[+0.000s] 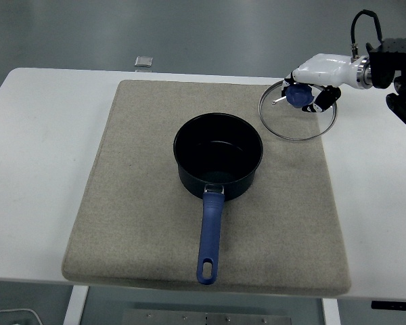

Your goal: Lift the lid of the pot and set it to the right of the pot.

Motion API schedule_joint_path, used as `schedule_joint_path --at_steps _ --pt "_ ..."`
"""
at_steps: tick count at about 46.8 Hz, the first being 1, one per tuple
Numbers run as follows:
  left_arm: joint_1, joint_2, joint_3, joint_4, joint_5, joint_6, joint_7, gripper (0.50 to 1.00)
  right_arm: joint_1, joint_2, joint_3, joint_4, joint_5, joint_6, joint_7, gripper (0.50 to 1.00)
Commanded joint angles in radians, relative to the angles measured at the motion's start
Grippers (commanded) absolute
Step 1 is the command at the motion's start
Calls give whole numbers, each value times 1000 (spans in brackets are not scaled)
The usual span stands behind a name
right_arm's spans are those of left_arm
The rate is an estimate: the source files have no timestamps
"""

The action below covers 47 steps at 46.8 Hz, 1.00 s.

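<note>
meanwhile, uncovered pot (pixel 218 157); robot hand (pixel 310 87) grips lid (pixel 297 112).

My right hand (pixel 310 87) has bare mat (pixel 284 203) below it; only the pot (pixel 218 156) to its left, handle (pixel 208 235) pointing toward the table's near edge, blocks passage.

Clear glass lid (pixel 298 116) with metal rim; glossy dark enamelled pot (pixel 218 157); rough woven cloth mat (pixel 142 203); smooth matt white worktop (pixel 40 169).

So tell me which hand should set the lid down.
The right hand: its fingers already grip the blue knob of the glass lid, held at the mat's right rear, right of the pot. The left hand is out of view.
</note>
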<state>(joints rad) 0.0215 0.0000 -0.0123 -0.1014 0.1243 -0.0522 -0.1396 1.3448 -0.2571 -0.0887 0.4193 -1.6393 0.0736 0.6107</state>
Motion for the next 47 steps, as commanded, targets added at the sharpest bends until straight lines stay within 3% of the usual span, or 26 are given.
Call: schedule_joint_path --at_steps 1,47 --pt "0 0 0 0 0 0 0 1000 -9 2 0 3 4 0 0 500" --pt "0 0 0 0 0 0 0 1000 -47 9 4 12 12 -8 0 500"
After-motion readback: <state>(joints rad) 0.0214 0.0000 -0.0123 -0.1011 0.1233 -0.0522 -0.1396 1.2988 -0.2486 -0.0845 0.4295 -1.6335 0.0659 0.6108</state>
